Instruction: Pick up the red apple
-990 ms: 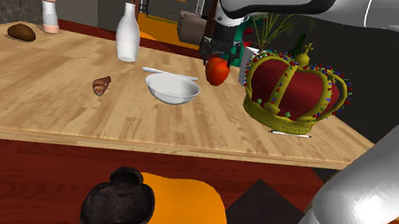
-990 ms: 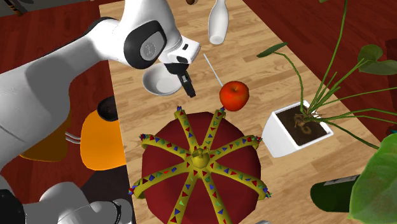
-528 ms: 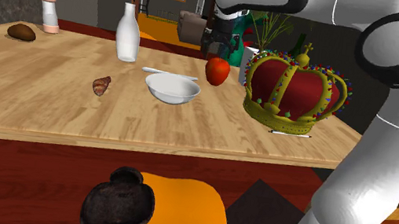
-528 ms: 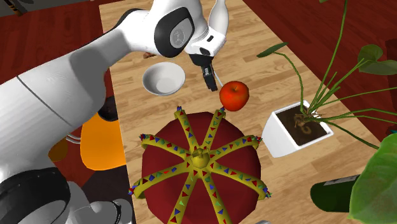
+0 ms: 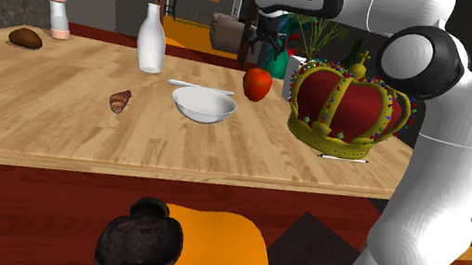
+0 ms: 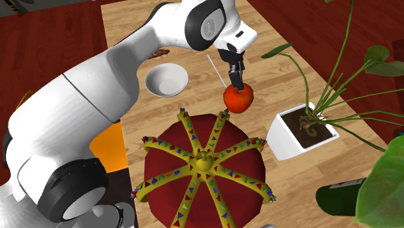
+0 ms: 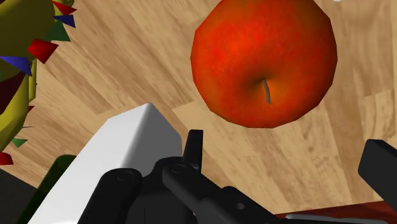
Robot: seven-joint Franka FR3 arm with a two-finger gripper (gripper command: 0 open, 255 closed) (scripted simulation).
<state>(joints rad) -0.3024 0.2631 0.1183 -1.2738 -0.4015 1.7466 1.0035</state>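
All-black two-finger pincer (image 7: 285, 145) spread wide, gripping nothing; one finger cut off by picture edge. Round red apple (image 7: 264, 60) rests on light wooden desk (image 7: 127, 70), just beyond fingertips, untouched, near jewelled red-and-gold crown (image 5: 345, 108). Shoulder view: fingers indistinct against dark backdrop.

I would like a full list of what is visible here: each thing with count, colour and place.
table: 1, light wood, bearing these things
bowl: 1, white, table's middle
crown: 1, red and gold, shoulder view's right of bowl
apple: 1, red, between bowl and crown
bottle: 1, white, behind bowl
shell: 1, brown, shoulder view's left of bowl
grinder: 1, white, far table corner
lump: 1, brown, beside grinder
plant pot: 1, white, beside crown
arm: 1, white, reaching over table
tool: 1, black, open, close above apple
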